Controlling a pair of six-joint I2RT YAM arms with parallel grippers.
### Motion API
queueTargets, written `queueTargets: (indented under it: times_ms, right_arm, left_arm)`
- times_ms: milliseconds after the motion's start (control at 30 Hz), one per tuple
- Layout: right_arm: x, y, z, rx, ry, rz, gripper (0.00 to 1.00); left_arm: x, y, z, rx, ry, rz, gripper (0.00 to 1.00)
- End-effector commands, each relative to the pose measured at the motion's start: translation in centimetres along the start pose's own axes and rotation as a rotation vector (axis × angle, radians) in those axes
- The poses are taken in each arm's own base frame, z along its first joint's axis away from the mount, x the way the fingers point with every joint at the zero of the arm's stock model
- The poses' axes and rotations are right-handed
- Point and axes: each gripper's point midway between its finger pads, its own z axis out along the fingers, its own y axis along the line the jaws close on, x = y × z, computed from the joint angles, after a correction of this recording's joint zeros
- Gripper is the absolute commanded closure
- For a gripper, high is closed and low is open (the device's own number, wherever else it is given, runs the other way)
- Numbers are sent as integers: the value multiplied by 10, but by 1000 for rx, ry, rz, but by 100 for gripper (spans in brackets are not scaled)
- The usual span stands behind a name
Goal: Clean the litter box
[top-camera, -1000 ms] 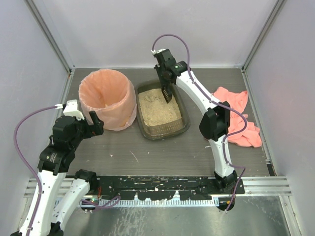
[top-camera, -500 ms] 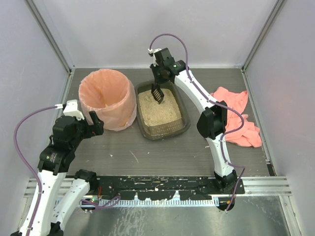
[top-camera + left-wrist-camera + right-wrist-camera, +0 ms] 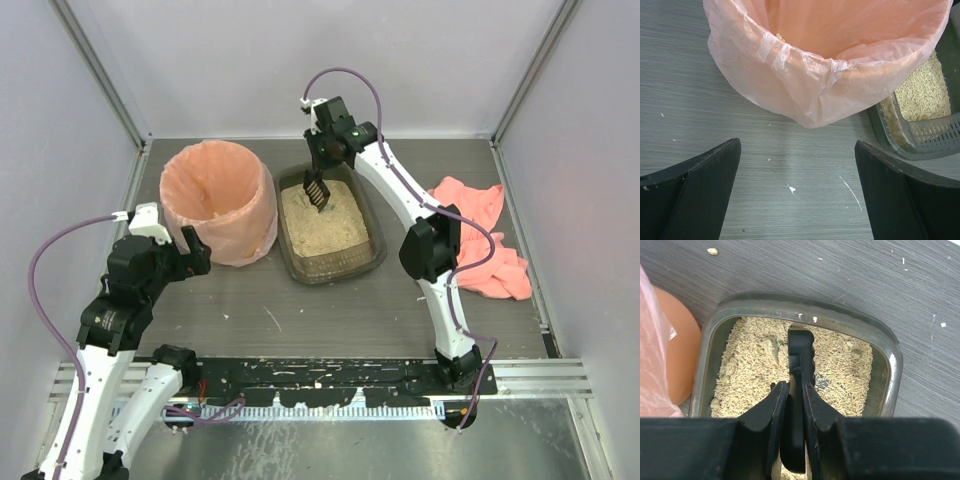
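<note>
Since a second ago the right arm has swung leftward, carrying its scoop from the middle of the box's far end toward the far left corner; the left arm has not shifted.

Largest is the grey wood-grain surface (image 3: 330, 300), fenced by pale walls (image 3: 300, 60) at the back and both sides. Open room lies mostly on the bare stretch directly beneath and to the right of the left tool (image 3: 797, 150). Its black fingers are spread wide and hold nothing. Just ahead of that tool stands the round bin (image 3: 215, 200), lined with a peach-pink plastic bag; its bottom is hidden by the bag's folds.

Directly under the right tool (image 3: 796, 390) sits the shallow dark olive-brown plastic litter box (image 3: 340, 268), a rounded rectangle with a flared rim, filled with beige granular litter (image 3: 745, 370). Its left wall is just beside the bin, and I cannot tell whether they touch. The box's near end is cut off by this tool's own fingers in the wrist view.

Well off to the right tool's right, a crumpled coral-pink cloth (image 3: 480, 235) lies by the side wall, partly behind the arm.

The right tool is pressed together on the handle of a black plastic slotted scoop (image 3: 317, 190). The scoop's head points at the box's far wall, over the litter. From the wrist the head shows edge-on, so its slots are hard to make out.

Pale specks (image 3: 790, 189) dot the surface.
</note>
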Motion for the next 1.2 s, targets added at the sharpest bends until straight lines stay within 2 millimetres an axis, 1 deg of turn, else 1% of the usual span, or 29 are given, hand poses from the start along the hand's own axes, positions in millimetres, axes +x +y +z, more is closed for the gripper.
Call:
queueTargets:
  times_ms: [0, 67, 200, 333, 433, 633, 833, 967, 1167]
  right_arm:
    - [-21, -2, -17, 71, -86, -32, 99]
    - [-24, -4, -24, 98, -114, -65, 99]
    - [-28, -7, -30, 157, -135, -107, 99]
    - [-27, -4, -25, 164, -118, -121, 99]
    - [-22, 4, -17, 155, -101, -128, 99]
    - [-7, 32, -1, 4, -49, -94, 99]
    - [-4, 52, 4, -111, -27, -72, 99]
    - [0, 58, 7, -172, -1, -58, 99]
    - [11, 57, 10, -247, 43, -12, 99]
  left_arm:
    - [-12, -2, -1, 3, -41, -11, 2]
    - [-12, -2, 0, 3, -40, -10, 2]
    - [-12, -2, -1, 2, -42, -10, 2]
    - [-12, -1, -1, -1, -41, -11, 2]
    - [-12, -1, 0, -1, -40, -11, 2]
    - [-12, -1, 0, 0, -39, -10, 2]
    - [-11, -1, 0, 0, -36, -10, 2]
    - [-12, -1, 0, -3, -37, -10, 2]
    - [-11, -1, 1, -1, -35, -9, 2]
